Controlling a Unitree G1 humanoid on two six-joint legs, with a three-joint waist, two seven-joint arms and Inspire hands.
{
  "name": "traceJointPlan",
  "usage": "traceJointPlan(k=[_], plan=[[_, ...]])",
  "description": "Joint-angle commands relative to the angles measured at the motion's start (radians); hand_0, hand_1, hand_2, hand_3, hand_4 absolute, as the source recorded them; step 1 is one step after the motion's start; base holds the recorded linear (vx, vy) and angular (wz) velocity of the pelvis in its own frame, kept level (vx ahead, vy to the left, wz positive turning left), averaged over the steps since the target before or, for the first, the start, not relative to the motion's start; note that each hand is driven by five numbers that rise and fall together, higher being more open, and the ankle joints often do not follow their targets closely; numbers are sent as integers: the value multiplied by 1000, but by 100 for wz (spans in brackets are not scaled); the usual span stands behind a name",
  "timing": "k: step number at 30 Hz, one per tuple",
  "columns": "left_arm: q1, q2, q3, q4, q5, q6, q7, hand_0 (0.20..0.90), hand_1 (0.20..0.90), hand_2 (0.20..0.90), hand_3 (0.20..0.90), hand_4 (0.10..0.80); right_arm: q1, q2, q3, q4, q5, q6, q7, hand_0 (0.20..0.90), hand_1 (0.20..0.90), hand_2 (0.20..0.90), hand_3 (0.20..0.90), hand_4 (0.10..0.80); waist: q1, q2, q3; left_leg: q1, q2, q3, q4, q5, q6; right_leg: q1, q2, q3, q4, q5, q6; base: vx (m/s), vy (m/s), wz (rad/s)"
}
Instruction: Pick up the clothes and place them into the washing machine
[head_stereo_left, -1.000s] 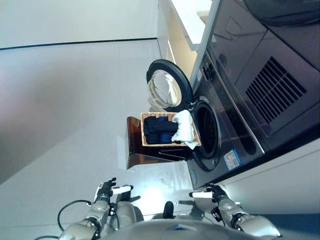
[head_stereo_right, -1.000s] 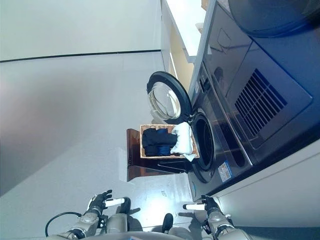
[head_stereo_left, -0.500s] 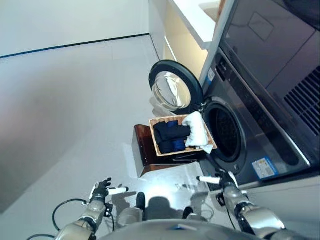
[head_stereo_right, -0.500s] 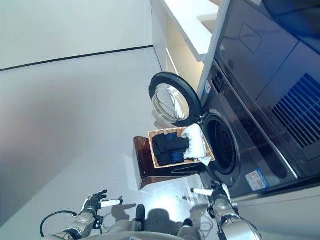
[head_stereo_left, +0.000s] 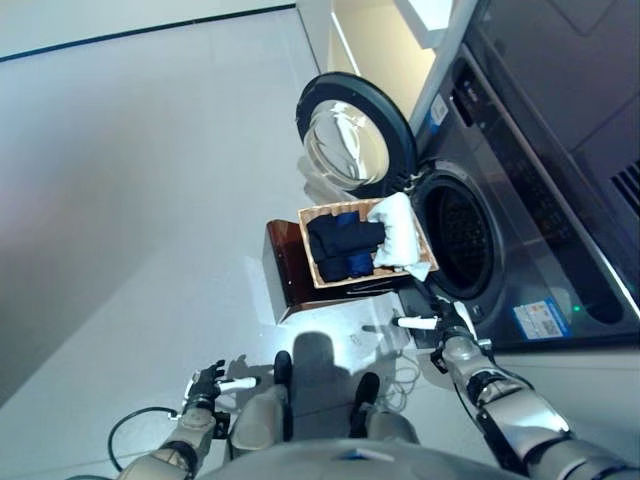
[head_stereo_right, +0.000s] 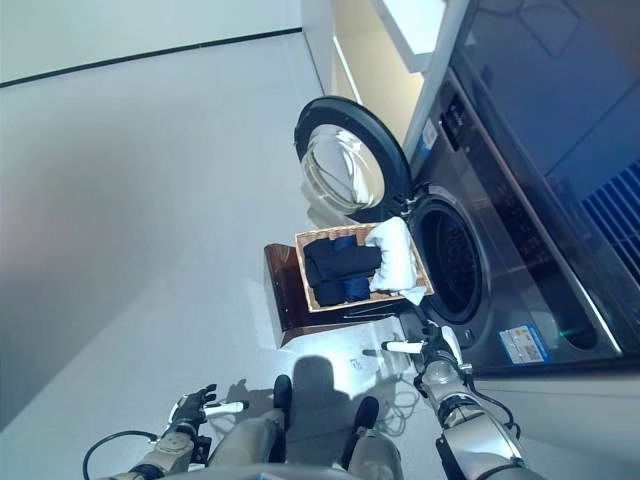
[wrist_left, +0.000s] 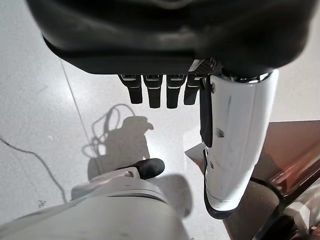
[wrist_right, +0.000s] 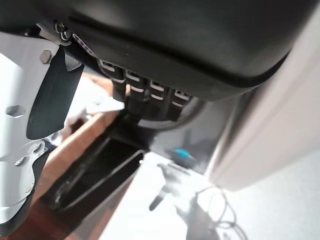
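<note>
1. Left eye view: wicker basket (head_stereo_left: 362, 243) on a brown stool (head_stereo_left: 290, 283), just beside the open washing machine (head_stereo_left: 470, 240) drum. It holds dark clothes (head_stereo_left: 342, 248) and a white garment (head_stereo_left: 400, 235). Both are soft, light and floppy; best to bunch a top fold.
2. Right eye view: right hand (head_stereo_right: 432, 350) near the stool, empty. Left hand (head_stereo_right: 192, 410) low, well apart.
3. Left wrist view: fingers (wrist_left: 158, 92) relaxed, thumb straight, holding nothing.
4. Right wrist view: fingers (wrist_right: 135, 92) hang loose, nothing grasped.

A wooden stand (head_stereo_left: 290, 285) on the pale floor (head_stereo_left: 140, 180) carries the basket (head_stereo_left: 352, 278).
</note>
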Motion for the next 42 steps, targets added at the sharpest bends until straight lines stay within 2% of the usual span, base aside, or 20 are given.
traceJointPlan(k=[1,6,12,24,34,36,37,42], plan=[[-88,4,-42,-55,-5,-59,28,900,900,900,900,800,-150,-86,26,-38,-32,-21,-70,900,900,900,900,800,9,-21,24,-35,11,-45,-27,17,-94,36,-43,23,-72,41,66,5,15,5],[-81,12,-62,-102,-13,-69,27,900,900,900,900,800,-221,-135,31,-19,-49,-14,-92,900,900,900,900,800,18,-6,52,-68,1,-50,-18,17,-93,13,-54,23,-72,47,69,18,28,5],[-32,36,-81,-186,-54,-82,24,900,900,900,900,800,-390,-236,38,86,-60,0,-135,900,900,900,900,800,50,22,95,-129,-12,-47,46,-9,-86,-27,-71,37,-49,48,71,15,48,5],[-51,36,-90,-214,-107,-95,37,900,900,900,900,800,-480,-302,54,152,-57,3,-166,900,900,900,900,800,70,41,115,-200,-27,-50,102,-31,-79,-65,-79,45,-37,46,72,17,26,-5],[-31,74,-123,-401,-149,-136,43,900,900,900,900,800,-549,-380,46,183,-22,-4,-207,900,900,900,900,800,109,66,144,-314,-58,-71,117,-23,-75,-144,-94,21,-18,46,77,9,26,9],[-31,82,-127,-423,-153,-140,49,900,900,900,900,800,-577,-397,57,187,-21,-5,-215,900,900,900,900,800,113,69,151,-348,-66,-75,135,-30,-72,-167,-98,20,-5,42,77,51,35,9],[-32,84,-129,-429,-157,-141,50,900,900,900,900,800,-589,-403,61,190,-20,-5,-218,900,900,900,900,800,116,68,147,-347,-67,-83,141,-63,-78,-169,-96,26,7,17,84,96,35,13],[-37,81,-132,-433,-173,-149,60,900,900,900,900,800,-628,-431,69,194,-16,-13,-238,900,900,900,900,800,126,73,150,-401,-86,-89,184,-75,-73,-201,-102,29,32,8,83,46,53,12]])
